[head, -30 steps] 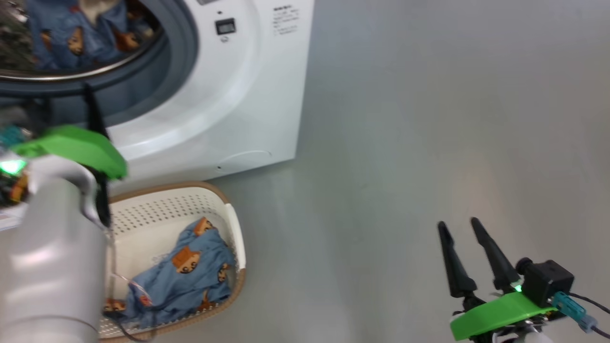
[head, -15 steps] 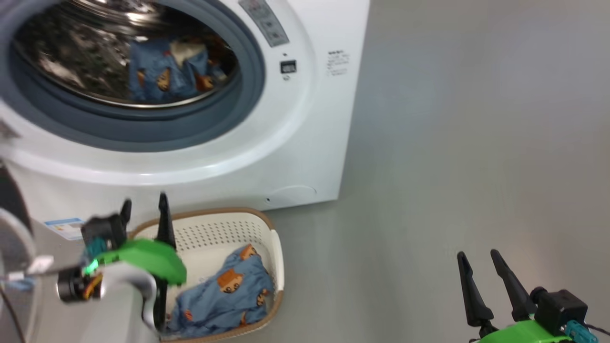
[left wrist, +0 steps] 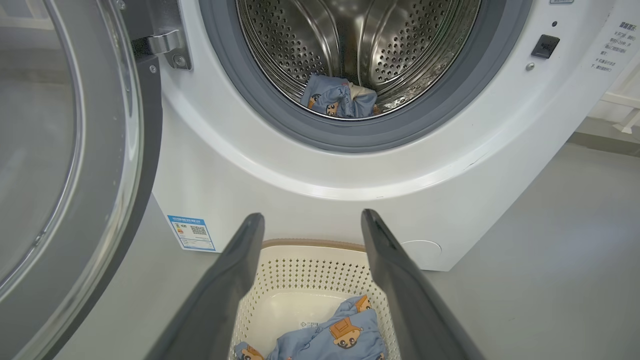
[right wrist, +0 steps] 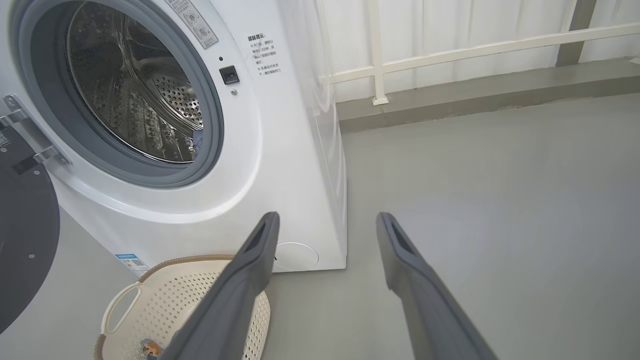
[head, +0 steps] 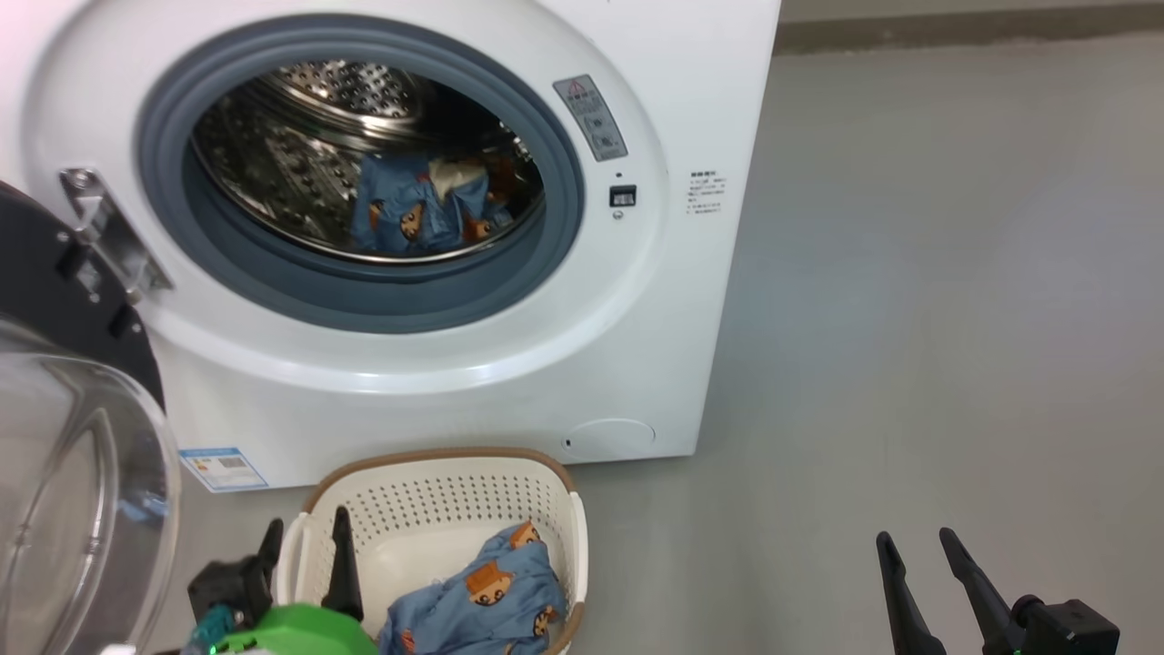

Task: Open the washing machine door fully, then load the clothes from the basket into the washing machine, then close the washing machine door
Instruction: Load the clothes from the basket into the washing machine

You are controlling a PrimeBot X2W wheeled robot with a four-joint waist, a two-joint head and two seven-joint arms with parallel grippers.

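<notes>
The white washing machine [head: 691, 300] [left wrist: 310, 170] [right wrist: 280, 150] stands with its door [head: 55, 437] [left wrist: 60, 165] [right wrist: 20, 235] swung wide to the left. One piece of the blue bear-print clothes [head: 423, 211] [left wrist: 340, 97] lies inside the steel drum. Another piece of clothes [head: 486, 605] [left wrist: 332, 337] rests in the cream basket [head: 455, 496] [left wrist: 310, 260] [right wrist: 165, 295] on the floor before the machine. My left gripper [head: 305, 539] [left wrist: 310, 220] hangs open and empty above the basket's left end. At the lower right, my right gripper [head: 914, 539] [right wrist: 327, 217] is open and empty over bare floor.
Grey floor [head: 909, 318] stretches to the right of the machine. A low kerb with a white railing [right wrist: 475, 75] runs along the back. A blue sticker [head: 223, 468] sits low on the machine's front.
The head camera has tilted up, bringing the whole drum opening and the door into view. My left gripper has moved sideways to above the basket, empty.
</notes>
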